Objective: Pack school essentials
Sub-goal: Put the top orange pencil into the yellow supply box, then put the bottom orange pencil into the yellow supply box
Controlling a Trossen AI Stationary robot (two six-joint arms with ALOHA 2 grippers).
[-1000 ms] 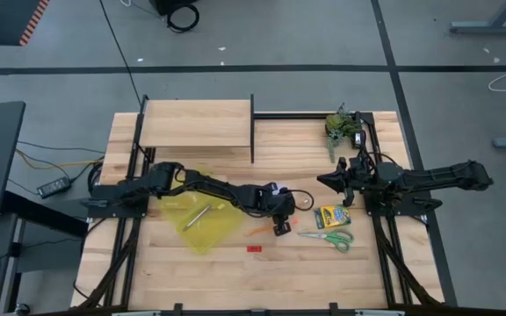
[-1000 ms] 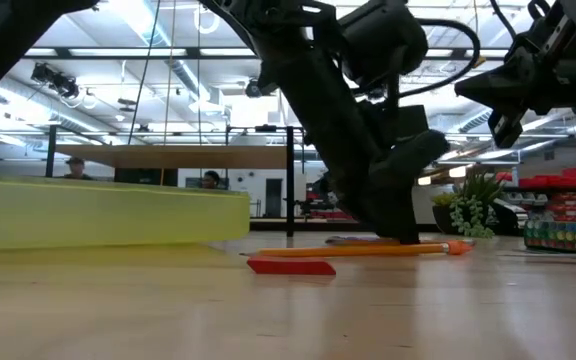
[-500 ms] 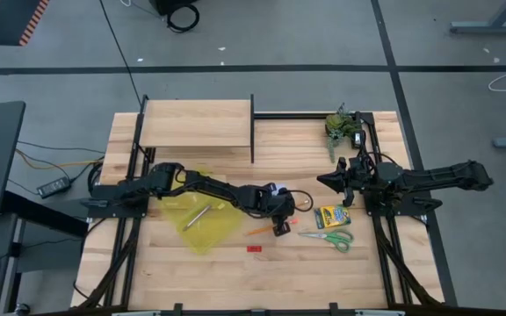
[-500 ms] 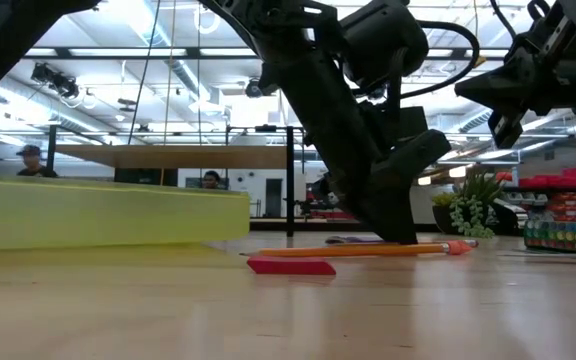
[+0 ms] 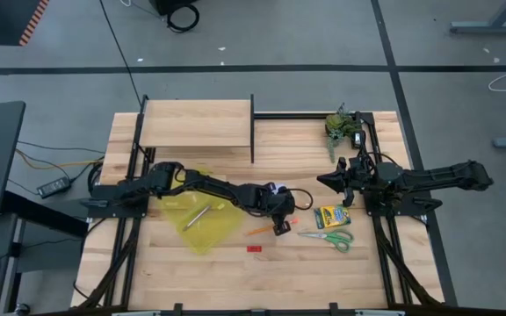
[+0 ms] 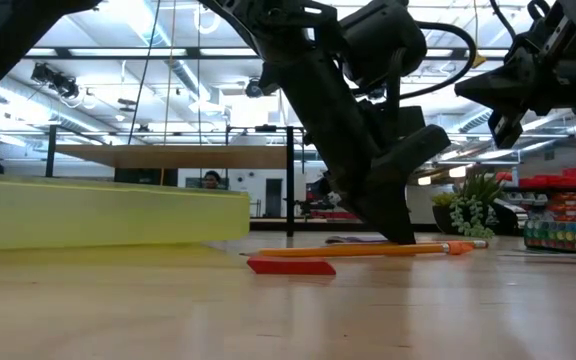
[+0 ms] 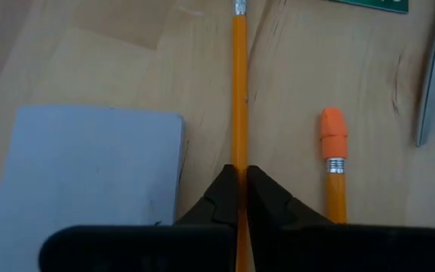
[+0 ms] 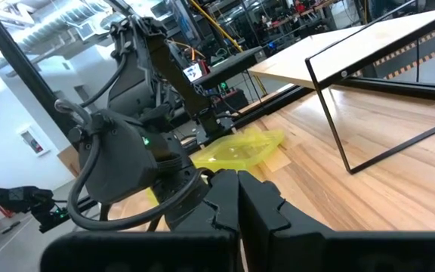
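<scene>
Pencil first: your left gripper has its fingers clenched on an orange pencil, which runs straight out between the two dark tips and lies flat on the bench. In the low view the fingers come down to the wood and the pencil seems to rest on it, not lifted.

Just beside it, on one side, is the pale blue note pad; on the other side lies a second pencil with an orange eraser end, close but apart from the one you hold. The blade of the scissors shows at the edge of the left wrist view. The small red eraser lies nearer the front edge of the bench, apart from everything.

A little farther stand the crayon box and, on the left side, the yellow pouch with a thin stick-like thing inside it.

I judge that you are in the picking step for this pencil. The next move asks you to lift it without dragging its neighbour, then carry it to the pouch and put it in the opening.

Your right gripper waits above the bench near the crayon box; its fingers look closed together and hold nothing. Behind it is the green plant.
</scene>
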